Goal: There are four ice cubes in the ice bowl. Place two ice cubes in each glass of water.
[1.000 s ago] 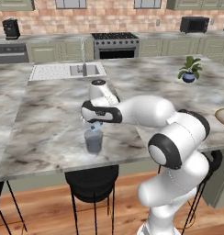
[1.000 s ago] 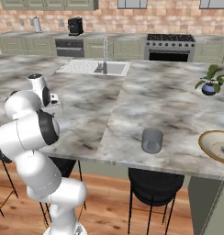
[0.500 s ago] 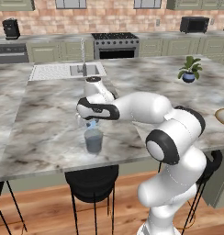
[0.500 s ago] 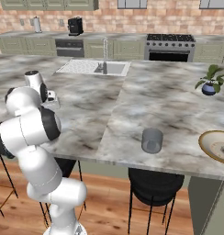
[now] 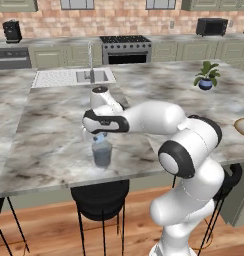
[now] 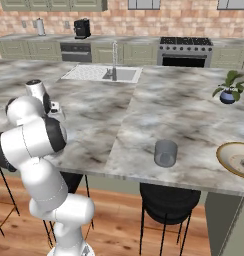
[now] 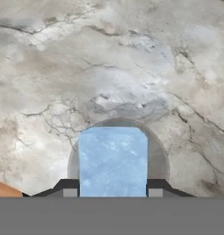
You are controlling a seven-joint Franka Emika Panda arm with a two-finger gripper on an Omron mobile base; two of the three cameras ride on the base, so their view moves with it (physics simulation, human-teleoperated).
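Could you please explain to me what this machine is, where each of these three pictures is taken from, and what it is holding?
This is a white robot arm on a base that can drive, standing at a marble kitchen island in a rendered kitchen. Two pictures come from cameras on the base, behind the arm to its left and right; the third looks along the gripper itself.

In the left base view, the gripper hangs over a glass of water near the island's front edge. In the hand view, a pale blue ice cube sits pinched between the two dark finger tips, directly above that glass's round rim.

The right base view shows a second glass, the tan ice bowl at the island's right end, a potted plant and a sink further back.
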